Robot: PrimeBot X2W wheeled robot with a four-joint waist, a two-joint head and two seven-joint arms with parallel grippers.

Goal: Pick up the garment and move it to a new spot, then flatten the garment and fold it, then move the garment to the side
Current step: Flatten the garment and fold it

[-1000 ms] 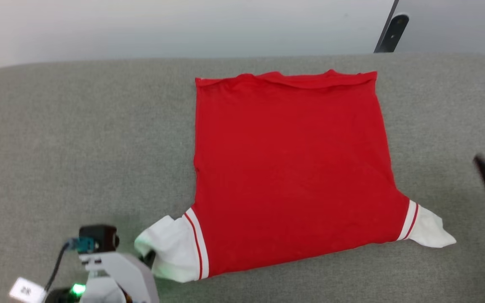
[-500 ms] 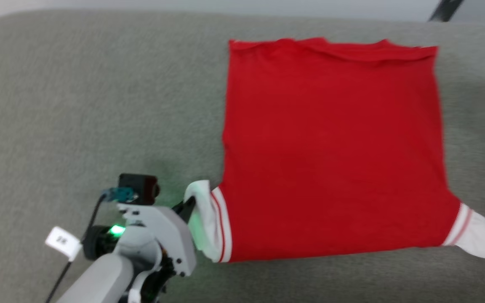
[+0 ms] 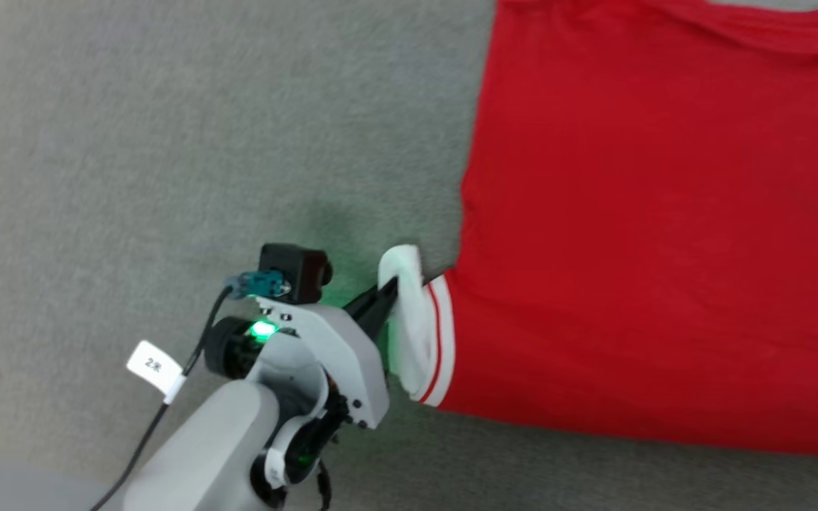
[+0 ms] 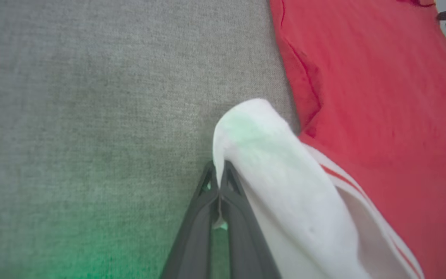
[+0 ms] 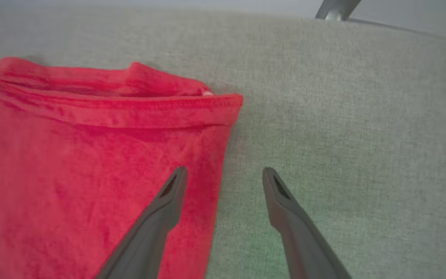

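The white sleeve (image 3: 409, 333) of the garment (image 3: 650, 234) has been drawn inward, pinched by the clenched left gripper (image 4: 220, 172). The right gripper (image 5: 225, 174) is seen spread over the red edge

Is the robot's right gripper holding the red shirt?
No, the right gripper is open, its two fingers spread apart over the side edge of the red shirt, clamping nothing.

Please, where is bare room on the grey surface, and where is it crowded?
Wide bare grey surface lies left of the garment and the left gripper. Another bare strip borders the garment's right edge, by the open right gripper. Crowded: the white sleeve, pinched in the left jaws.
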